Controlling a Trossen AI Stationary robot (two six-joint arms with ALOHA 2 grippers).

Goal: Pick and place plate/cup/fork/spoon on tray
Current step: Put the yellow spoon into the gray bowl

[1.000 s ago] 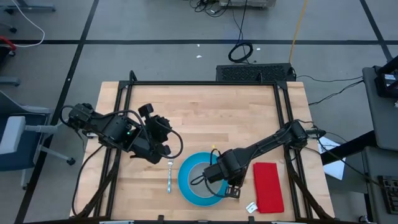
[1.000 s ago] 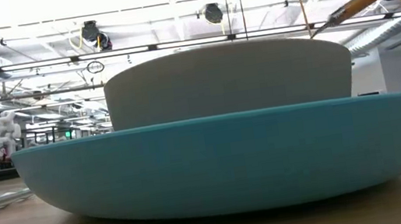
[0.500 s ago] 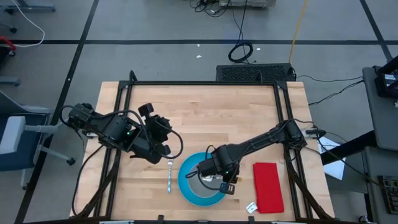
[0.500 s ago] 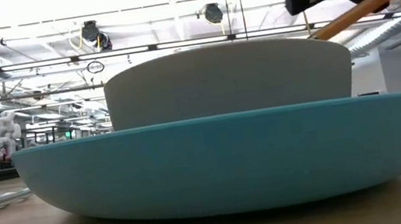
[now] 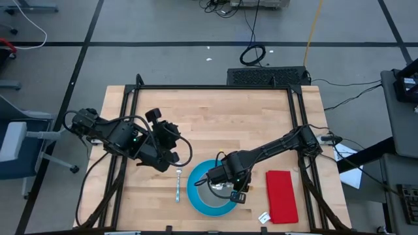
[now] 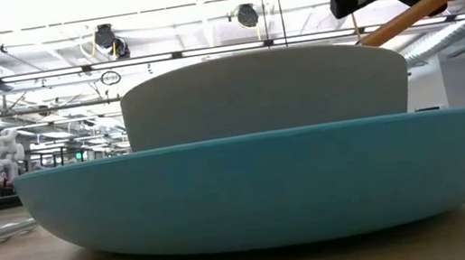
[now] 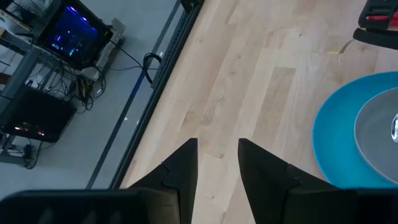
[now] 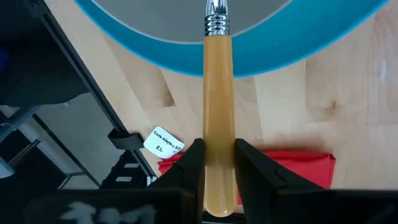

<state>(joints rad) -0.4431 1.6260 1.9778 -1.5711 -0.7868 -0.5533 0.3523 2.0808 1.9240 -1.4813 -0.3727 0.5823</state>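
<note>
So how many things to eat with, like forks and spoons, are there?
2. The fork lies on the table left of the blue plate; the spoon is held by the right gripper above the cup.

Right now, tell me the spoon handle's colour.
Orange-tan on the spoon, clearest in the right wrist view, clamped in the right gripper.

A red cloth [image 5: 281,195] lies flat near the worktop's front right corner — a small white label [image 5: 264,217] just beside it, nearer the front edge (its writing unreadable). A black keyboard [image 5: 268,76] sits beyond the back edge.
</note>
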